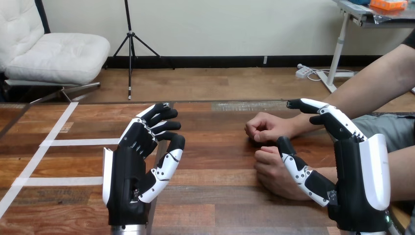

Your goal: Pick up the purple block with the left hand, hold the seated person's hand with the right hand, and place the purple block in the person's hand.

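White tape lines point(63, 142) cross the far-left table point(205, 196). The boards there are bare.

The left hand point(129, 171) is raised at about 8 o'clock of the table, palm toward the middle. Its fingers are loosely bent and relaxed, and nothing is in them.

There is open wood between the two robot hands, with free room at 12 o'clock out to the table's far edge.

At about 3 o'clock from the left hand the person's two hands rest on the table, both closed into loose fists. The person's farther hand point(266, 128) sits at 12 o'clock of the person's nearer hand point(274, 171), and the two are close together. Both forearms run off toward 2–3 o'clock.

The right hand point(357, 186) is at 4 o'clock of the table, just beside both fists and much nearer them than the left hand is. It is released, fingers point(318, 108) stretched toward 10 o'clock above the farther wrist. Its thumb point(298, 169) reaches over the nearer hand. Nothing is curled round the person; I cannot tell if there is contact.

I cannot tell where the purple block lies, so its direction from the left fingers and its long axis are unknown too. Judgement: pickup is not yet done and the hand-hold not yet made. The right hand needs only a short reach toward 9 o'clock, and the person's fist must open before placement.
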